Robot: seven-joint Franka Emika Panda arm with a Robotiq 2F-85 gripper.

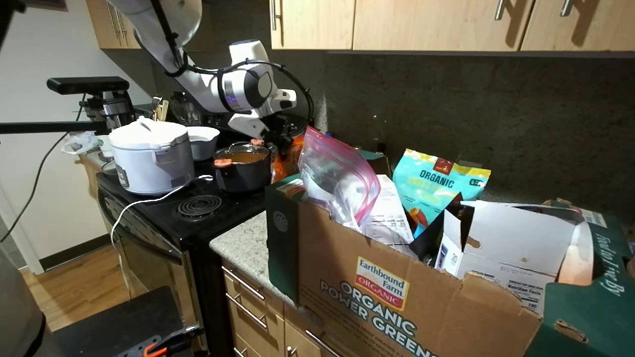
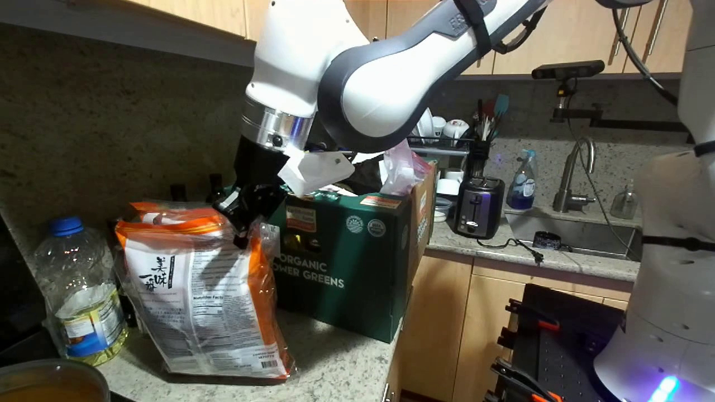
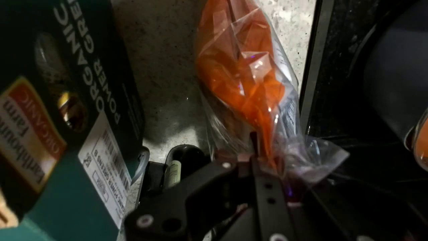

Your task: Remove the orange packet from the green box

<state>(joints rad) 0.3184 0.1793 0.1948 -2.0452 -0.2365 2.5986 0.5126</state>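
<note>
The orange packet (image 2: 218,301), a glossy orange and white bag in clear wrap, stands slightly tilted outside the green box (image 2: 335,301), between box and stove. Whether its bottom bears on the counter is hard to tell. My gripper (image 2: 243,237) is at its upper corner. In the wrist view the gripper (image 3: 264,160) is shut on the gathered edge of the packet (image 3: 244,67), with loose clear plastic beside the fingers. The box (image 3: 20,43) is left there. In an exterior view the packet (image 1: 283,166) shows partly behind the box (image 1: 283,253), below the gripper (image 1: 285,144).
An oil bottle (image 2: 86,318) stands beside the packet. A dark pot (image 1: 243,173) and a white cooker (image 1: 151,158) are on the stove (image 1: 198,206). A pinkish bag (image 1: 337,183) and a teal packet (image 1: 436,183) stick up from the box. Speckled counter (image 2: 335,357) lies below.
</note>
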